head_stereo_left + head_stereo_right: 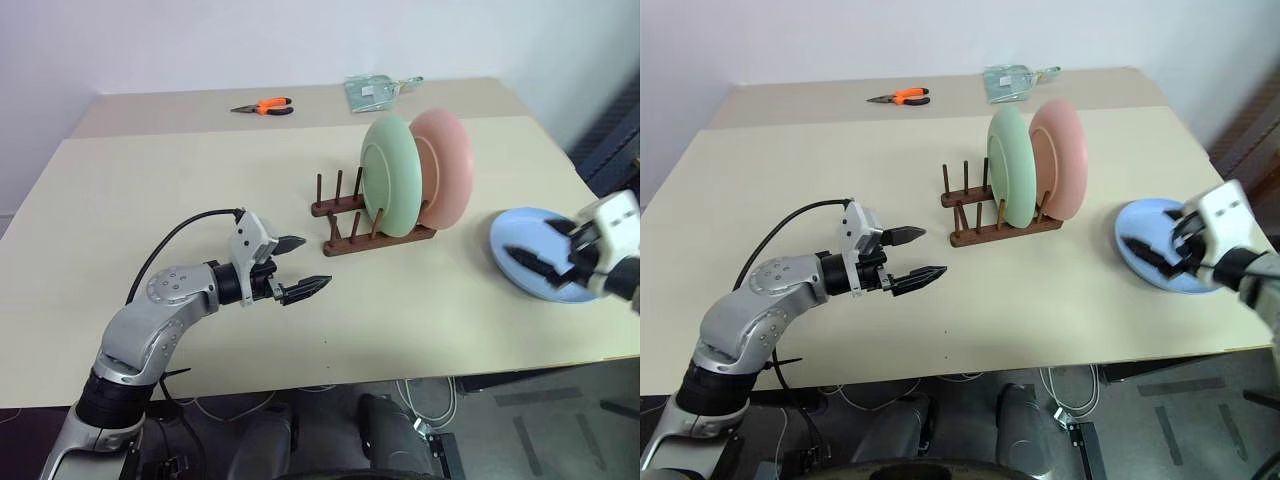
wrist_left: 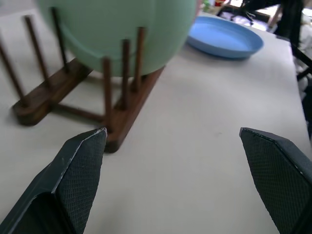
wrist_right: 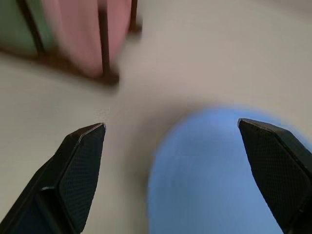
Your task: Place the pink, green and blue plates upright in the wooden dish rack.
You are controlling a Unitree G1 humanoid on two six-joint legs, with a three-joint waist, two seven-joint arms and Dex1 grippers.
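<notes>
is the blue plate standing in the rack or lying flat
Lying flat on the table, outside the rack: blue plate rests beside it.

Plenty of bare table (image 1: pixel 200 180) left of the rack (image 1: pixel 345 222); its left slots stand free, while green plate (image 1: pixel 390 175) and pink plate (image 1: pixel 448 165) block the right end.

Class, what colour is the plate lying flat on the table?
Light blue plate; clearest in the left eye view.
</notes>
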